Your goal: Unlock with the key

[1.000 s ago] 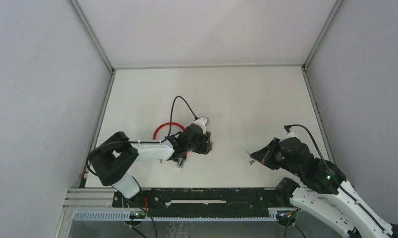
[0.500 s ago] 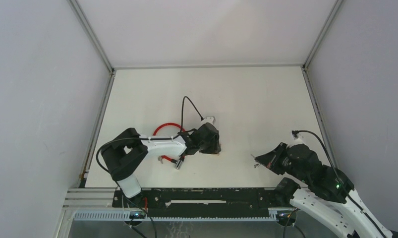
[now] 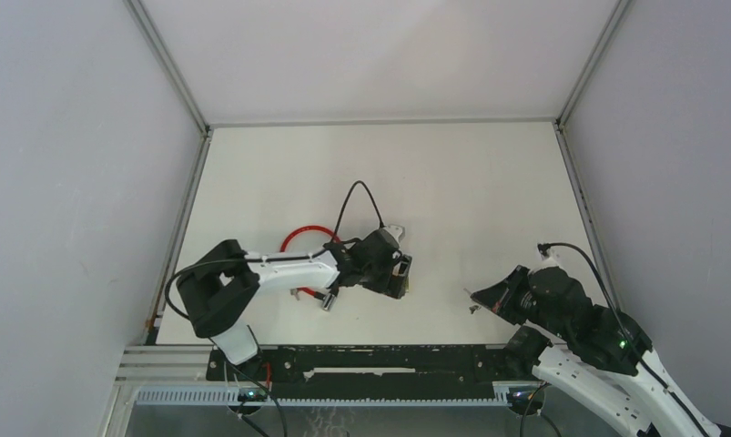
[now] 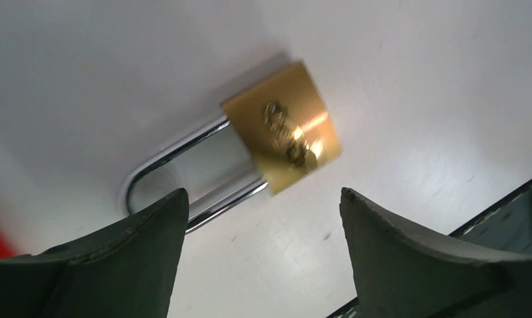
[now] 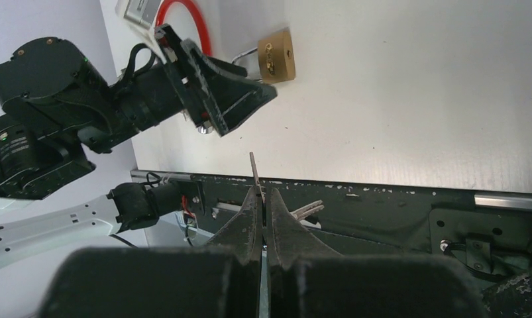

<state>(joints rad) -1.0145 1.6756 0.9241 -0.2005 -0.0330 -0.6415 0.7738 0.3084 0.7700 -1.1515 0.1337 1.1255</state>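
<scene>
One brass padlock point(image 4: 281, 137) flat on the table point(image 3: 480, 182) below the wide-spread jaws of the left gripper point(image 4: 262, 199), shackle toward the red cable loop point(image 3: 298, 235), brass end toward the right arm. Right gripper point(image 5: 263, 199) pinching one key point(image 5: 254, 169), blade straight out past the fingertips, roughly toward the padlock. A second key point(image 5: 307, 211) dangling beside.

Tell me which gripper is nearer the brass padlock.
Left. The left gripper hovers open directly over the padlock, which shows between its fingers. The right gripper, shut on the key, sits well off to the padlock's right.
</scene>
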